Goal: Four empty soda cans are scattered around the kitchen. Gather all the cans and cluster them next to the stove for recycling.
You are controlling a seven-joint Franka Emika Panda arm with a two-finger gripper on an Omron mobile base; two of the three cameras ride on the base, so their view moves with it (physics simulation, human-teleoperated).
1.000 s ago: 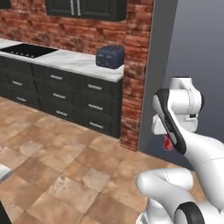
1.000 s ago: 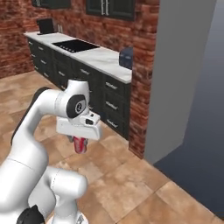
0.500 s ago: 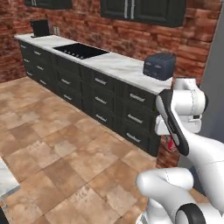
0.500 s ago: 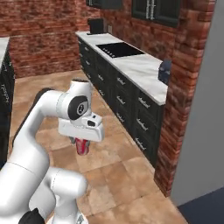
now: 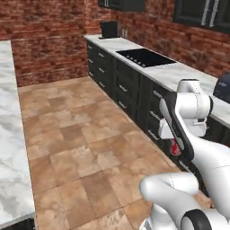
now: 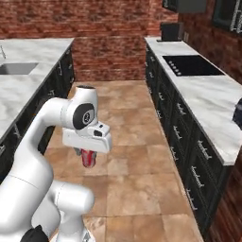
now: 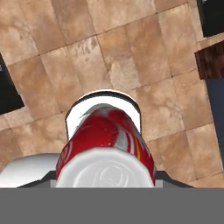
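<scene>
Red can [image 6: 89, 157] is hanging under the hand [image 6: 88, 154], which I am reading as clenched on it, out over the tiled floor [image 6: 127, 123] and well short of the stove [image 6: 191, 65]. I am seeing that black cooktop set in the marble table [image 6: 208, 101] along the right wall, with bare marble on both sides of it, so room for a cluster looks fine. Risks, as I judge them: the grip seems to sit high on the can, near its silver top, and a hard swing of the arm while the base is driving could let it slip and roll away across the floor; coming in low could also knock the can on the table edge or the dark drawers [image 6: 189, 160]. The right base view is showing the can hanging free below the hand. The left base view is hiding most of it behind the arm, leaving a red sliver [image 5: 175, 147]. The hand view is giving the can's silver end [image 7: 105, 170] close up, tiles below.
</scene>
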